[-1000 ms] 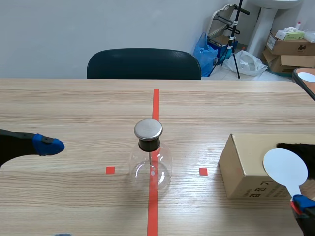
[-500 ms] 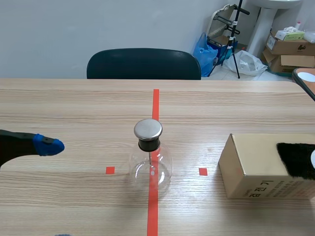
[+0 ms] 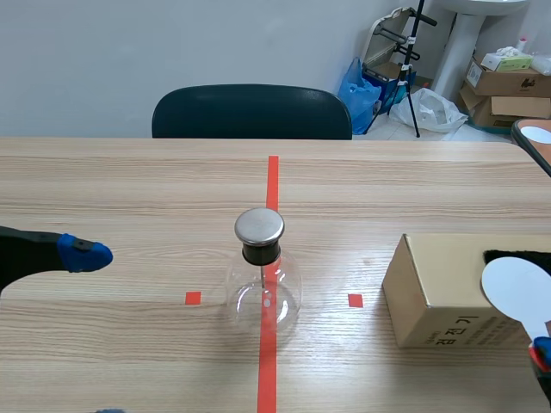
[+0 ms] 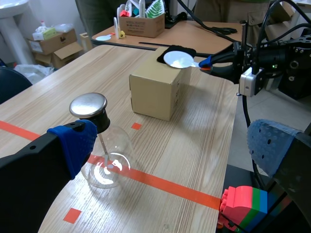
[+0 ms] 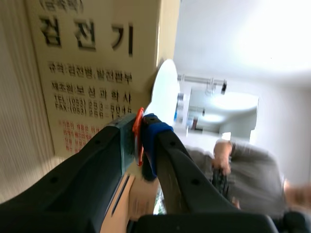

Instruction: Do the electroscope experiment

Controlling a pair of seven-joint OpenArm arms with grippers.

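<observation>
Disc at the box, flask untouched
Scene: the flask [image 3: 263,277] stands well apart from the box [image 3: 430,288]. The right gripper [image 3: 541,354] holds the disc [image 3: 519,291] over the box, by the black fur [image 3: 510,255]. Rubbing seems the step in hand; touching the cap [image 3: 259,225] is left. Left wrist: the left gripper [image 4: 172,145] is spread and empty, beside the flask. Right wrist: the gripper is clamped on the disc's handle [image 5: 138,130].

The brown cardboard box [image 5: 73,68] carries the large dark Korean word "검전기" on its side, seen in the right wrist view. Beneath it run smaller black and red printed lines, too blurred to read surely.
</observation>
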